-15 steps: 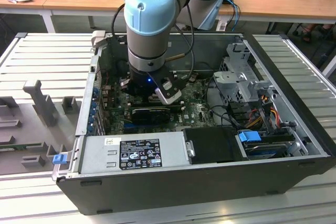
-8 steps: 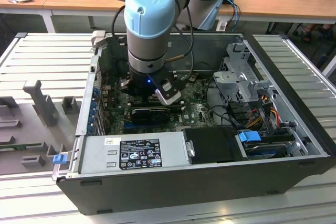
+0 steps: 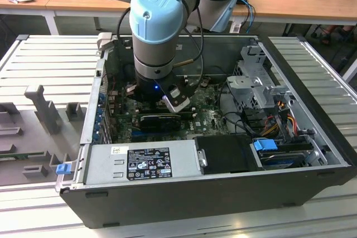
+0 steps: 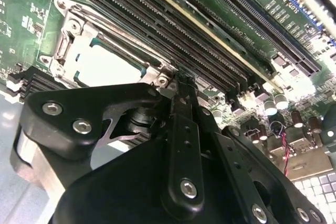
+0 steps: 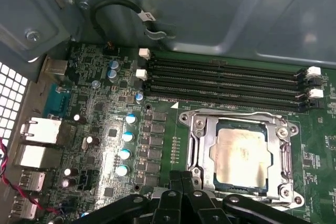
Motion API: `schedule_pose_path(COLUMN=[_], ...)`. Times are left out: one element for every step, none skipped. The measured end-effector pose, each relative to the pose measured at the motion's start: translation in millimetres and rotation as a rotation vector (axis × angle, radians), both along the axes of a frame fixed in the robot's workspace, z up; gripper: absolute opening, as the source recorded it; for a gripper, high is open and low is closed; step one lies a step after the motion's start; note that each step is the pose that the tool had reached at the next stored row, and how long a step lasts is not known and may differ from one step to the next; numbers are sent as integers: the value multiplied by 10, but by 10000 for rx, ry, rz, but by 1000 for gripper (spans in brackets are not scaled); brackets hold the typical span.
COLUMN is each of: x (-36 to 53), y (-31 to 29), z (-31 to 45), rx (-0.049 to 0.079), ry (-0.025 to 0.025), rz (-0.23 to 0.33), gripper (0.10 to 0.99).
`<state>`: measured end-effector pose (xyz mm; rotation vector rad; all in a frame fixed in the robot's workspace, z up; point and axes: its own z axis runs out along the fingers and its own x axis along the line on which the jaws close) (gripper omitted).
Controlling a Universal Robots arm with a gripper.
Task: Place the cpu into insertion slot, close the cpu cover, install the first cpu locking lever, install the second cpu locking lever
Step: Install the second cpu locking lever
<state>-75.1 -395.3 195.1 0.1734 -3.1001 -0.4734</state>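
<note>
The cpu (image 5: 240, 150) (image 4: 102, 66) lies flat in the insertion slot (image 5: 287, 191), its pale silvery top showing through the cut-out. The cpu cover (image 5: 202, 129) (image 4: 115, 32) is folded down around it, and thin metal lever wires run along the socket's edges. My gripper (image 5: 181, 181) (image 4: 178, 85) is shut with nothing between its fingers, the tips just beside one corner of the socket. In the exterior view the arm's wrist reaches down into the open computer case, the gripper (image 3: 162, 107) low over the green motherboard.
Long black memory slots (image 5: 226, 77) (image 4: 173, 24) run alongside the socket. Blue-topped capacitors (image 5: 126, 137) stand on its other side. In the case are a grey power supply (image 3: 139, 163), a metal drive cage (image 3: 256, 76) and loose cables (image 3: 279, 115). Grey fixtures (image 3: 44, 107) stand outside.
</note>
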Motion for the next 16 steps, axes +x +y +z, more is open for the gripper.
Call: schedule_pose_path(x=[1, 0, 0, 0, -1, 0, 0, 0, -1, -1, -1, -1, 0, 0, 0, -1], y=[0, 0, 0, 0, 4, 6, 7, 9, 9, 10, 12, 13, 14, 14, 14, 15], z=[12, 38, 101, 141, 198, 227, 255, 282, 305, 332, 346, 361, 374, 387, 387, 387], rx=[4, 11, 15, 14, -5, -12, -19, -27, -28, -30, -38, -44, -48, -54, -54, -55], ry=[-2, -1, -1, 0, 1, 1, 0, 1, 1, 0, -1, 0, 0, 0, -1, -1], rz=[1, 0, 1, 1, 0, 1, 2, 1, 1, 1, 0, 0, 2, 1, 1, 0], gripper=[106, 106, 106, 106, 106, 106, 106, 106, 106, 106, 106, 106, 106, 106, 106, 106])
